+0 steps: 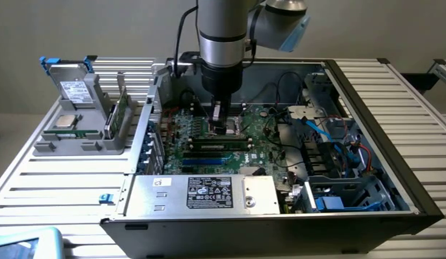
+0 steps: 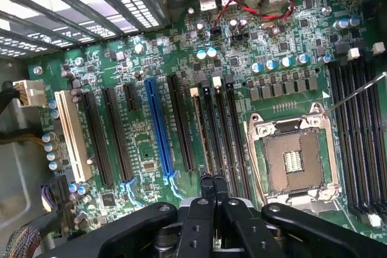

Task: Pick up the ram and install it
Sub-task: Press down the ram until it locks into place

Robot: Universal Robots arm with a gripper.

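Note:
A thin green ram stick (image 1: 120, 114) stands on edge in the grey holder (image 1: 79, 141) outside the case, at the exterior view's left. Another dark stick (image 1: 221, 143) lies seated in the motherboard's memory slots. My gripper (image 1: 218, 125) hangs inside the open computer case, just above the board between the empty processor socket (image 2: 294, 160) and those slots. In the wrist view its black fingers (image 2: 205, 187) are pressed together, and my gripper (image 2: 213, 184) is shut with nothing between them. A thin board edge (image 2: 201, 131) shows in the slot right under the fingertips.
A square silver processor chip (image 1: 67, 120) sits in the grey holder. The case holds a silver power supply (image 1: 205, 193) at the front, cables and a drive cage (image 1: 338, 162) at the exterior view's right. A blue expansion slot (image 2: 158, 128) and red wires (image 2: 254, 4) are close by.

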